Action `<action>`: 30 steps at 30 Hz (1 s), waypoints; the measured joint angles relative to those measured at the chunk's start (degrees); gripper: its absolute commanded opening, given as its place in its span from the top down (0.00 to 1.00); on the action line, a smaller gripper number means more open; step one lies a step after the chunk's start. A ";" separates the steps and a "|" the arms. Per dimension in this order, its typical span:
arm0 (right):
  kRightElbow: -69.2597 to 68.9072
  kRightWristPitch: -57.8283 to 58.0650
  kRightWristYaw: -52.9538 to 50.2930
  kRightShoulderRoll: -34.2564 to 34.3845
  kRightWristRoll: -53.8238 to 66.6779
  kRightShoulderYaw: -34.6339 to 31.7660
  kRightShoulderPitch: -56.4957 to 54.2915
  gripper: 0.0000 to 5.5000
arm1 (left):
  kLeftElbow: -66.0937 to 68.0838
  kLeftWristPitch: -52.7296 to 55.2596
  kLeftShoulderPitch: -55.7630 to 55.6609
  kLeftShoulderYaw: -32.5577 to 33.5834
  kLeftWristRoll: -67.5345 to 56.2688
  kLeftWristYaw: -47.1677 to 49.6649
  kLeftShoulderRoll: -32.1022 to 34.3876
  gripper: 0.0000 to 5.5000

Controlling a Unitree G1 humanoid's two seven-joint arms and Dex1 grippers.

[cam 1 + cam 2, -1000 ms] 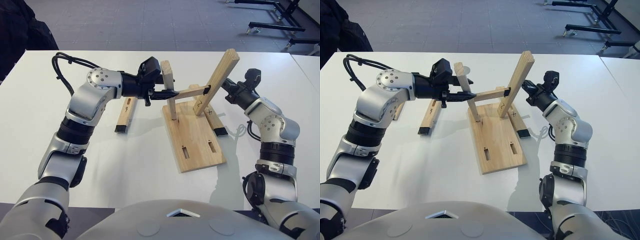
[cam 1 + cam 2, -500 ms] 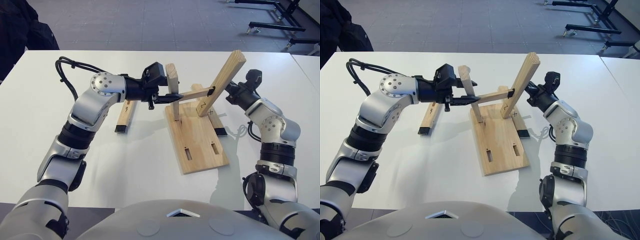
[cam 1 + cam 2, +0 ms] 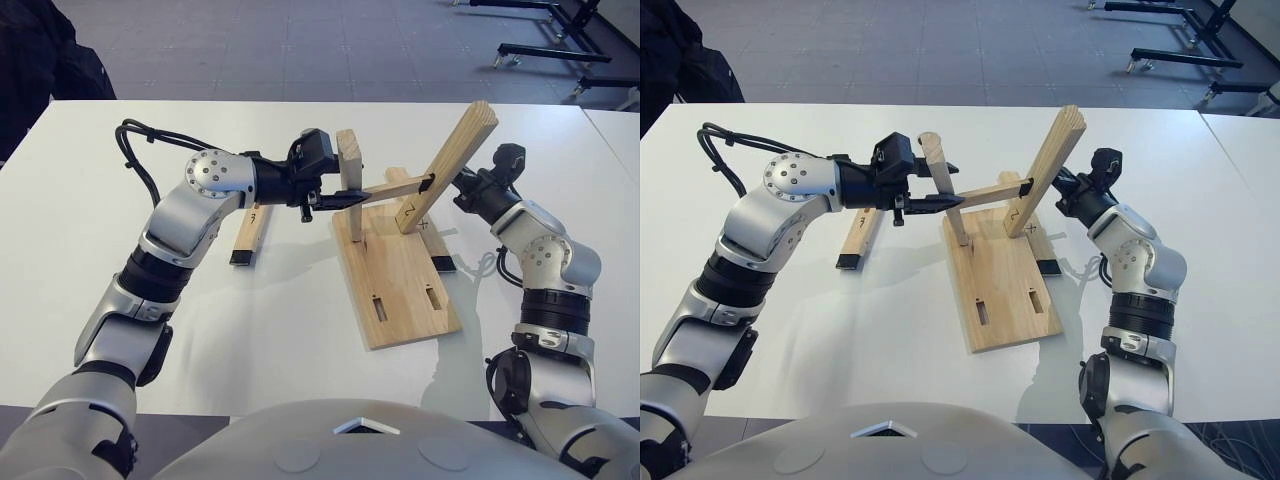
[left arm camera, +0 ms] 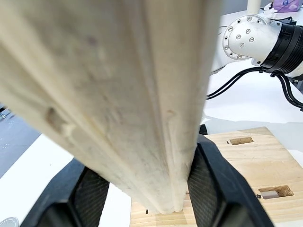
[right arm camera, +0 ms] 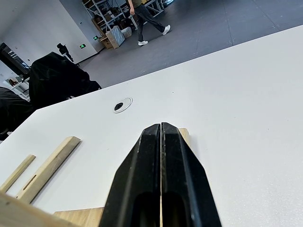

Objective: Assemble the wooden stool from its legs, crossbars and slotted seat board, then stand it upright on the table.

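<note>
Left gripper (image 3: 338, 197) is clamped on the upright leg (image 3: 349, 160). That leg stands at the far end of the seat board (image 3: 405, 300), which lies flat on the table (image 3: 280, 320). A crossbar (image 3: 392, 188) links it to the tilted leg (image 3: 458, 150). Right gripper (image 3: 436, 183) has its fingers pressed together, tip at the tilted leg by the crossbar joint; can't tell if it touches. A spare leg (image 3: 250, 228) lies flat left of the board.

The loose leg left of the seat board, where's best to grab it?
Probably from above: grip the loose leg across its narrow width, near its black-capped end. It lies flat with both long sides free, and the left arm hangs over its far end.
</note>
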 measured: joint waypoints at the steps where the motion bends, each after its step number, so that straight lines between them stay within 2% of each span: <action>1: 0.00 0.00 0.00 0.00 0.01 0.00 0.00 1.00 | 0.01 0.00 0.01 -0.01 0.00 0.02 0.00 0.63; 11: 0.00 -0.24 -0.01 0.24 0.15 -0.25 0.26 1.00 | 0.05 0.00 0.07 -0.08 -0.01 0.21 0.00 0.63; 12: 0.00 -0.36 -0.01 0.26 0.15 -0.30 0.26 1.00 | 0.05 0.00 0.08 -0.09 -0.01 0.22 0.00 0.55; 19: -0.13 -1.29 -0.44 1.18 0.15 -0.52 1.02 1.00 | -0.65 -5.65 1.27 -7.15 14.96 5.10 2.68 0.31; 21: -0.25 -1.40 -0.58 1.22 0.14 -0.81 1.30 1.00 | 1.95 -4.57 5.68 -9.93 17.31 4.56 3.16 0.25; 30: -0.46 -1.41 -0.90 1.67 0.14 -0.78 1.34 1.00 | 1.47 -4.09 6.00 -8.61 18.02 3.02 2.31 0.02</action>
